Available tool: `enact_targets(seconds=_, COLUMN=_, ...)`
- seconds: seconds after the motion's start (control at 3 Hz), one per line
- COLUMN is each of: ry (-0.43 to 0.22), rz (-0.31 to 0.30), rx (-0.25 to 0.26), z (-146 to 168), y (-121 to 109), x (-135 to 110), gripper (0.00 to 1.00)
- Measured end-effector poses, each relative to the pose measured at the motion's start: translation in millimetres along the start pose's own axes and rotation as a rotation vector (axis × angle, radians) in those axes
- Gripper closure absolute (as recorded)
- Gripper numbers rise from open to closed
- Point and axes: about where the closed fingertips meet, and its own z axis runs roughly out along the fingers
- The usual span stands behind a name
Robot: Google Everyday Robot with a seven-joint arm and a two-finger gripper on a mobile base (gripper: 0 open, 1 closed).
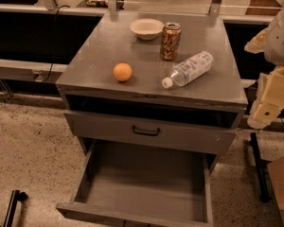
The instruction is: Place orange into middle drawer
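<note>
The orange point(122, 72) is small and round and rests on the grey cabinet top point(109, 46), toward its front left. The middle drawer point(142, 186) is pulled far out below, and its flat grey floor is bare. My gripper point(266, 107), a cream-coloured piece at the end of the arm, hangs at the right edge of the view beside the cabinet. It is about level with the cabinet top's front edge and well to the right of the orange. It holds nothing that I can see.
On the top stand a white bowl point(146, 28) and an orange-brown patterned can point(170, 41), and a clear water bottle point(188, 69) lies on its side. A shut drawer front with a black handle point(146, 131) sits above the open drawer. A black post point(258, 167) stands at right.
</note>
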Motion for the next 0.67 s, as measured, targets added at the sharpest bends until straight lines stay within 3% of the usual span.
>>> enact_targets(seconds=0.33, ry=0.000, rz=0.000, rx=0.000, z=0, y=0, x=0, gripper=0.00)
enact_targets(seconds=0.67, ry=-0.056, rz=-0.081, rx=0.009, z=12, y=-7, x=-31, gripper=0.00)
